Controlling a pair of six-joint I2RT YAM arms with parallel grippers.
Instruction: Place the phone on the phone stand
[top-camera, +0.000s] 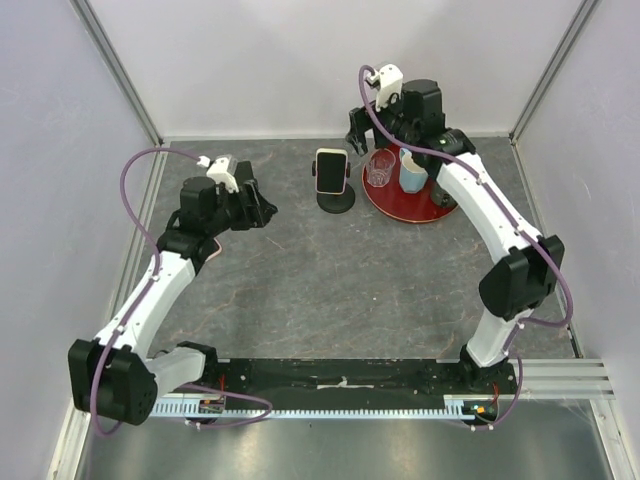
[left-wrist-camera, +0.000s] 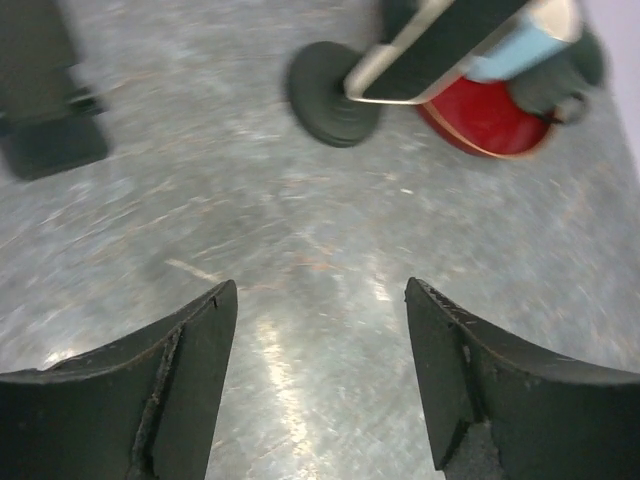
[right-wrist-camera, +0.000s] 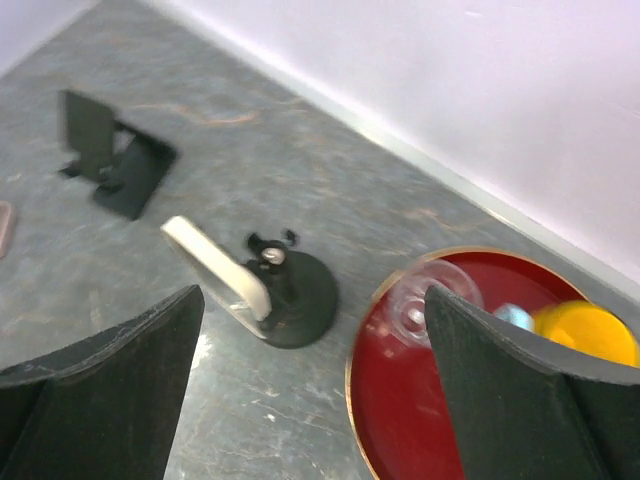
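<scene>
Two robot arms are hovering over a grey table (top-camera: 330, 290) while the phone (top-camera: 331, 170) is sitting upright in the phone stand (top-camera: 337, 200), its screen facing the arm bases and the stand's round black base planted on the tabletop.

The left gripper (left-wrist-camera: 320, 290) is hanging above bare table with its fingers (left-wrist-camera: 190, 370) spread apart and nothing between them. In its wrist view, the stand and phone are lying ahead of the fingertips and a little to the right, well apart from them. A black angled object (left-wrist-camera: 45, 120) is sitting ahead and far to the left.

The right gripper (right-wrist-camera: 312, 298) is holding its fingers (right-wrist-camera: 110, 370) released wide, gripping nothing, high above the table. In its wrist view the cream-edged phone is showing edge-on below, in the gap between the fingers and nearer the left one. The red round tray (right-wrist-camera: 365, 400) is lying below toward the right finger, just beside the stand's base. It is carrying a clear glass (right-wrist-camera: 420, 305), a light blue cup (right-wrist-camera: 515, 316) and a yellow item (right-wrist-camera: 587, 332). The black angled object is resting beyond the left fingertip.
</scene>
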